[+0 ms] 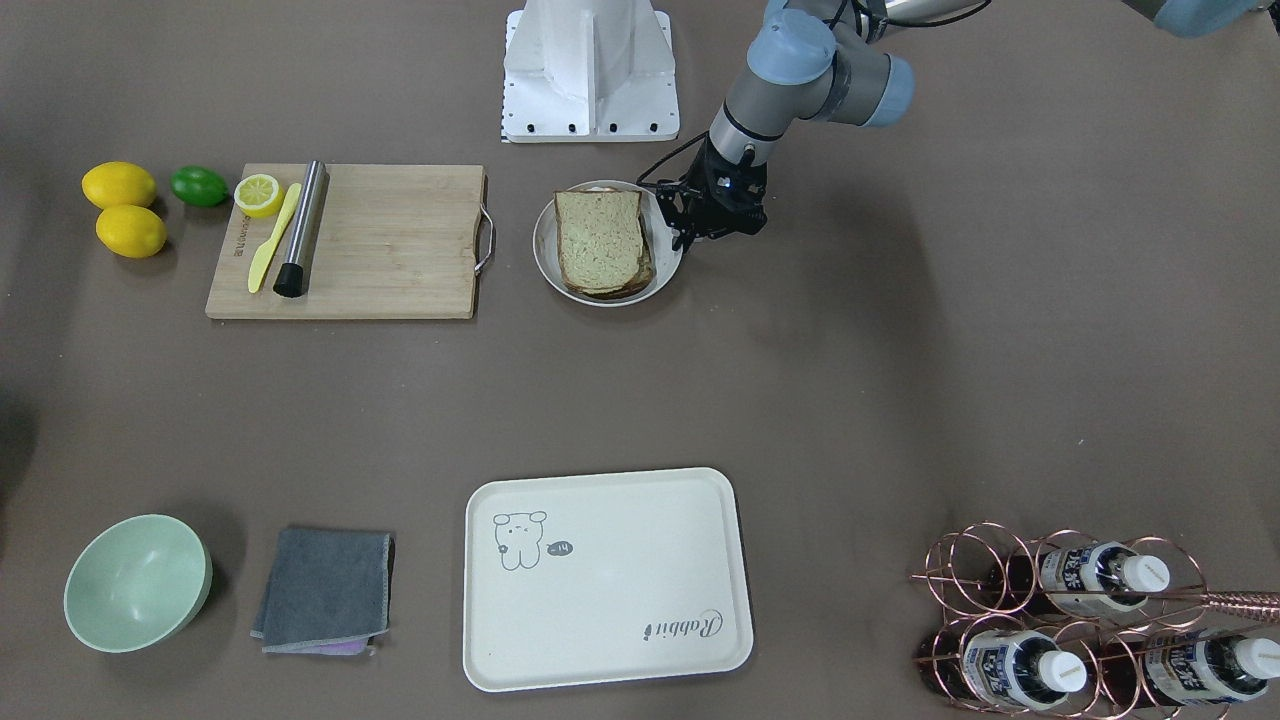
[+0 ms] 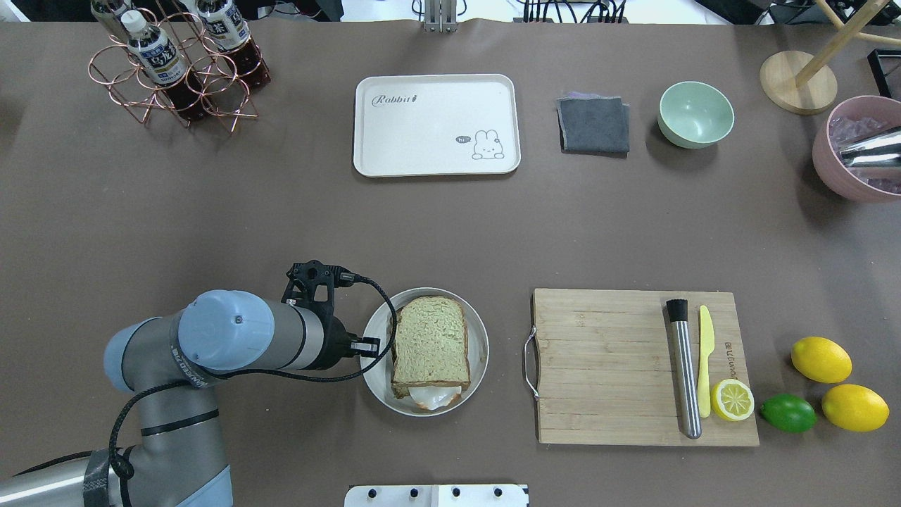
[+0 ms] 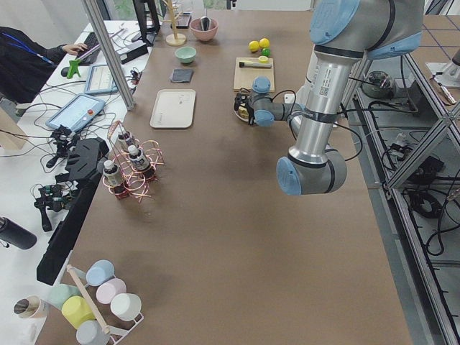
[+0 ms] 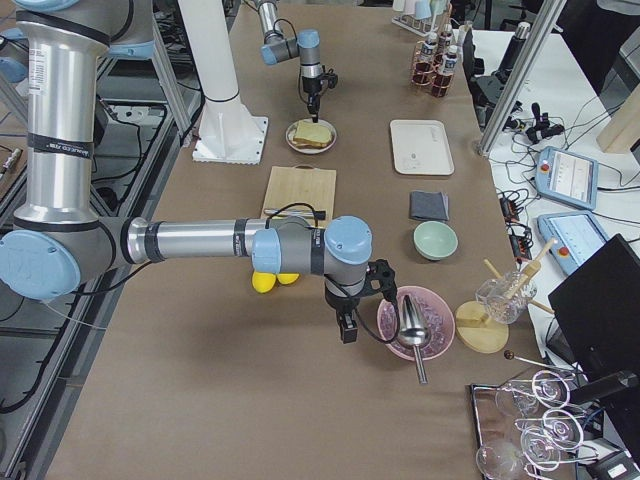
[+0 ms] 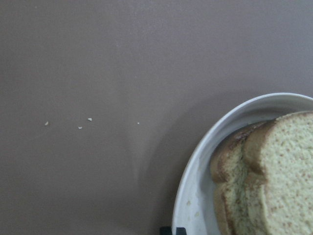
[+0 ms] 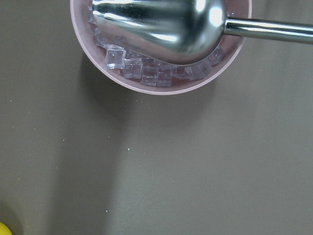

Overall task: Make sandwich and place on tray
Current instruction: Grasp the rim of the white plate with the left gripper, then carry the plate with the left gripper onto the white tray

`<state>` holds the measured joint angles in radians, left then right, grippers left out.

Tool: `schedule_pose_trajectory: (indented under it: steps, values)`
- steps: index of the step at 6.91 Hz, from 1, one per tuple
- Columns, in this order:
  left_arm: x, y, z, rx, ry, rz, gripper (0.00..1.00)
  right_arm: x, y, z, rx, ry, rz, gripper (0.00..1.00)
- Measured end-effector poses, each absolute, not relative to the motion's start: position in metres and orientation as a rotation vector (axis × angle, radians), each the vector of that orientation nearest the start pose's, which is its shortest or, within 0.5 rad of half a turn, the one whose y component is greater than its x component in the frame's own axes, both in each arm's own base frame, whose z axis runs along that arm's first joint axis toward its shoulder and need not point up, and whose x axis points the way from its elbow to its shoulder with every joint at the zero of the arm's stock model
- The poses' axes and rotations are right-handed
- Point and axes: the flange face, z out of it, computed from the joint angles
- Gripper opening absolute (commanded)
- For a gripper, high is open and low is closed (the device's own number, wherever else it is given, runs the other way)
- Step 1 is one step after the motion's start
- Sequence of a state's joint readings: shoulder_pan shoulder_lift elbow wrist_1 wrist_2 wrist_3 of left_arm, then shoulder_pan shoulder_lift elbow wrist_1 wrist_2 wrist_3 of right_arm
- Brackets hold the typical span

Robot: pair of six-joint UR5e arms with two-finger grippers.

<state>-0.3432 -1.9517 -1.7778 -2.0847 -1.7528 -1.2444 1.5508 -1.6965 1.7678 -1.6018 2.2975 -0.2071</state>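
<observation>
The sandwich (image 1: 600, 240) lies on a round white plate (image 1: 545, 245): two tan bread slices, with white-and-orange egg showing at the near edge in the overhead view (image 2: 434, 396). My left gripper (image 1: 688, 232) points down beside the plate on my left of it, low over the table. Its fingertips (image 5: 173, 230) sit close together and hold the plate's rim. The cream tray (image 1: 600, 600) lies at the table's far side, bare. My right gripper (image 4: 345, 325) hovers by a pink bowl, and I cannot tell whether it is open or shut.
A wooden cutting board (image 1: 400, 240) holds a steel muddler, a yellow knife and a lemon half. Lemons and a lime (image 1: 125, 205) lie beyond it. A green bowl (image 1: 137, 580), a grey cloth (image 1: 325, 590) and a copper bottle rack (image 1: 1080, 620) flank the tray. A pink bowl of ice (image 6: 161, 81) holds a metal scoop.
</observation>
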Motion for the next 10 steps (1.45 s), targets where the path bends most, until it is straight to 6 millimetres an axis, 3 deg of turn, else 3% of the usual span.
schedule_pose_trajectory:
  steps: [2, 4, 6, 7, 10]
  values:
    - [0.532, -0.33, 0.287, 0.227, 1.105, 0.065, 0.0, 0.058, -0.441, 0.631, 0.098, -0.722, -0.228, 1.0]
    - [0.502, -0.373, 0.269, 0.216, 1.147, 0.035, 0.0, 0.058, -0.438, 0.64, 0.081, -0.724, -0.222, 1.0]
    - [0.464, -0.433, 0.256, 0.176, 1.18, -0.001, 0.0, 0.06, -0.43, 0.649, 0.063, -0.724, -0.213, 1.0]
    - [0.457, -0.468, 0.251, 0.16, 1.179, -0.026, 0.0, 0.062, -0.425, 0.653, 0.057, -0.723, -0.206, 1.0]
    - [0.453, -0.597, 0.254, 0.137, 1.145, -0.07, 0.0, 0.064, -0.421, 0.656, 0.052, -0.723, -0.198, 1.0]
